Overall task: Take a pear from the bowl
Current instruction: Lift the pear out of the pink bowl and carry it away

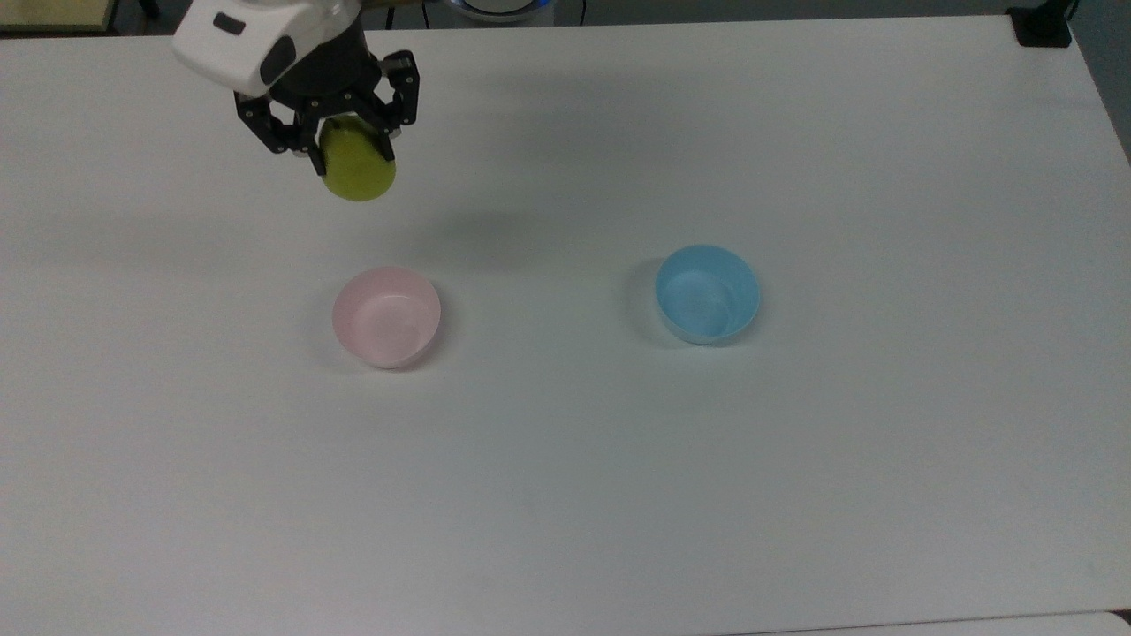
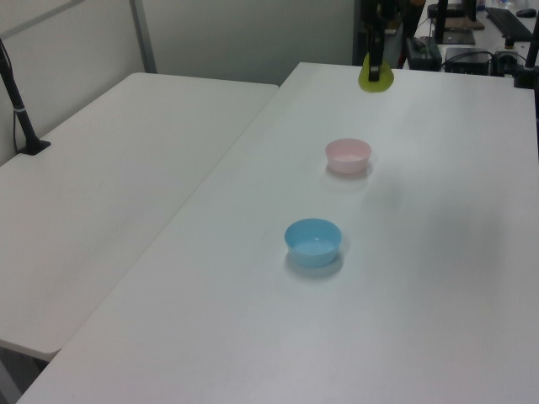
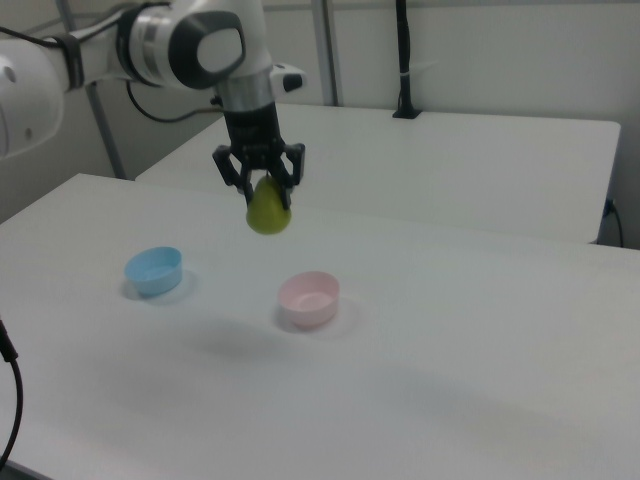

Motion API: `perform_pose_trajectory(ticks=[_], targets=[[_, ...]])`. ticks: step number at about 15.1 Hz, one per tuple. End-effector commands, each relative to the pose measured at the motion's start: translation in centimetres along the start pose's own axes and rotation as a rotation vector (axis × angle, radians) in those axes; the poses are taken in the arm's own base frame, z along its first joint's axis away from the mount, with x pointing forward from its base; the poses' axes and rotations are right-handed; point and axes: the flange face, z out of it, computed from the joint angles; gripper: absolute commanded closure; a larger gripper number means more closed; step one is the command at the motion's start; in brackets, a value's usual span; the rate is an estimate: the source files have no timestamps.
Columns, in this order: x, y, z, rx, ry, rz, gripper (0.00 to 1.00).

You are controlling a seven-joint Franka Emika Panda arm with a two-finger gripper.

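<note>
Even, soft overhead light; the white table (image 1: 795, 486) is bright without glare, and a faint blurred shadow lies below the jaws.

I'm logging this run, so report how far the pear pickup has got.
Done: the pear is out of the pink bowl, which sits empty on the table. In hand: the claw grips the pear, high above the bowl. Nothing of the pickup looks left.
</note>
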Motion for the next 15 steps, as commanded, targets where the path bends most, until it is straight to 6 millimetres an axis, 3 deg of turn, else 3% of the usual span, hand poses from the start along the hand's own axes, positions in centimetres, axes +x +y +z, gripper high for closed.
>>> perform_pose_trajectory(ticks=[1, 4, 8, 12, 13, 15], targets=[[-0.7, -0.6, -1.4, 0.020, 0.002, 0.019, 1.00], [-0.3, 1.0, -1.5, 0.009, 0.016, 0.037, 1.00], [-0.1, 6.9, 0.0, -0.011, 0.043, 0.061, 1.00], [-3.3, 13.0, 2.4, -0.011, 0.013, 0.007, 1.00], [-4.2, 14.3, 4.0, 0.004, -0.012, -0.020, 1.00], [-6.3, 16.9, 5.4, 0.009, -0.039, -0.076, 1.00]])
